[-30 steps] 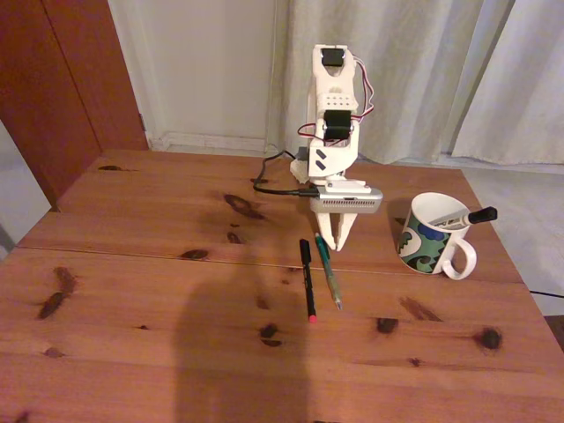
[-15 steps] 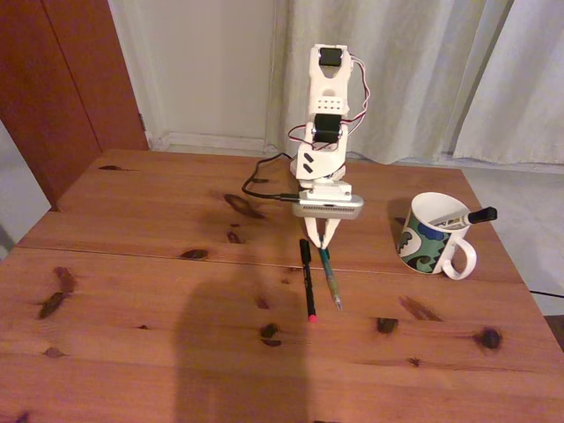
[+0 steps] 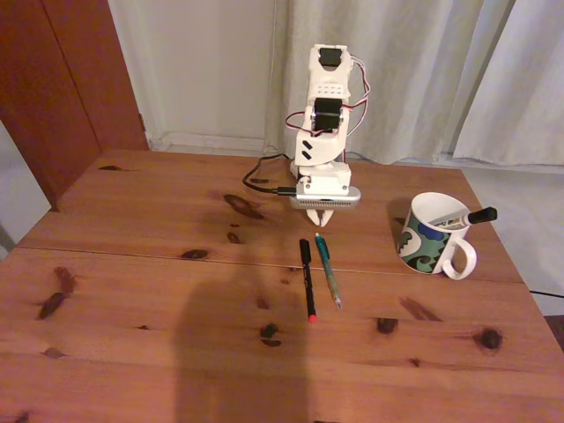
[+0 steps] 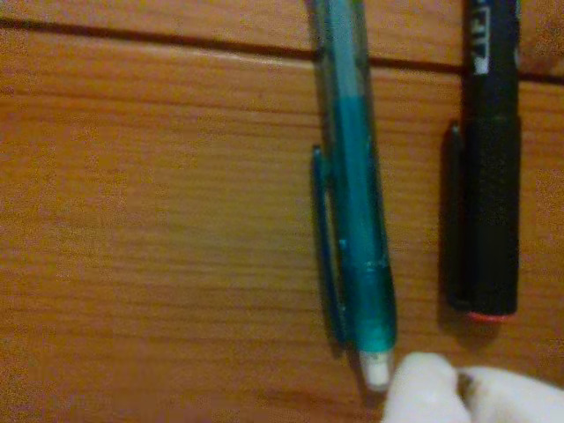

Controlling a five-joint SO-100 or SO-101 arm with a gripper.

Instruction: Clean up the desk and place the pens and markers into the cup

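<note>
On the reddish wooden desk (image 3: pixel 132 291) two pens lie side by side near the middle. One is a thin black pen (image 3: pixel 307 280) with a red tip, the other a teal-green pen (image 3: pixel 328 270). My white gripper (image 3: pixel 322 220) hangs just behind their far ends, pointing down, shut with nothing in it. In the wrist view the teal pen (image 4: pixel 357 203) and black pen (image 4: pixel 492 176) lie parallel. The gripper (image 4: pixel 445 392) has its fingertips (image 4: pixel 419 388) pressed together at the bottom edge, right by the teal pen's white end. The cup (image 3: pixel 430 236) stands to the right with a black-capped white marker (image 3: pixel 467 217) leaning in it.
A black cable (image 3: pixel 264 185) loops over the desk to the left of the arm. Curtains and a wall stand behind the desk. A wooden panel rises at the left. Bare desk stretches left of and in front of the pens.
The gripper is still shut. It has drawn back slightly. Both pens lie where they were.
</note>
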